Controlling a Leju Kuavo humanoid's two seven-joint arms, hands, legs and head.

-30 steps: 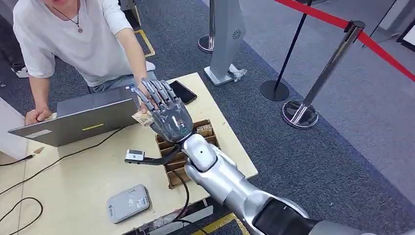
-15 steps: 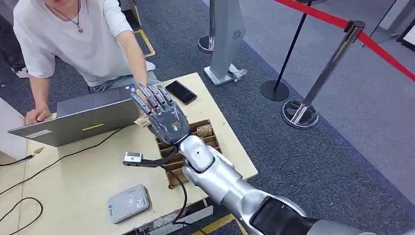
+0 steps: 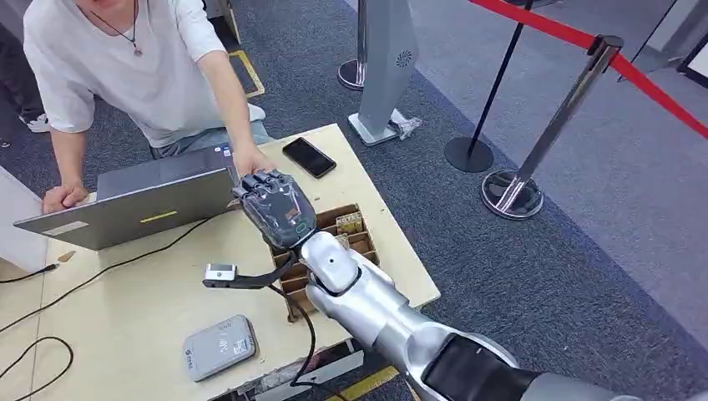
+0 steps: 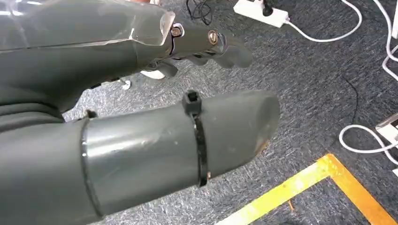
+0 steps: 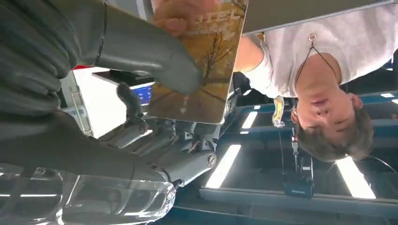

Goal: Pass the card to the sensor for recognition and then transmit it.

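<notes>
Plywood table [image 3: 125, 309] (laptop [image 3: 134, 200] open), grey carpet [image 3: 534, 276]

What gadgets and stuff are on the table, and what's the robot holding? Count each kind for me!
laptop: 1
phone: 1
grey sensor pad: 1
wooden box: 1
card, held in the right robot hand: 1
Total: 5
</notes>
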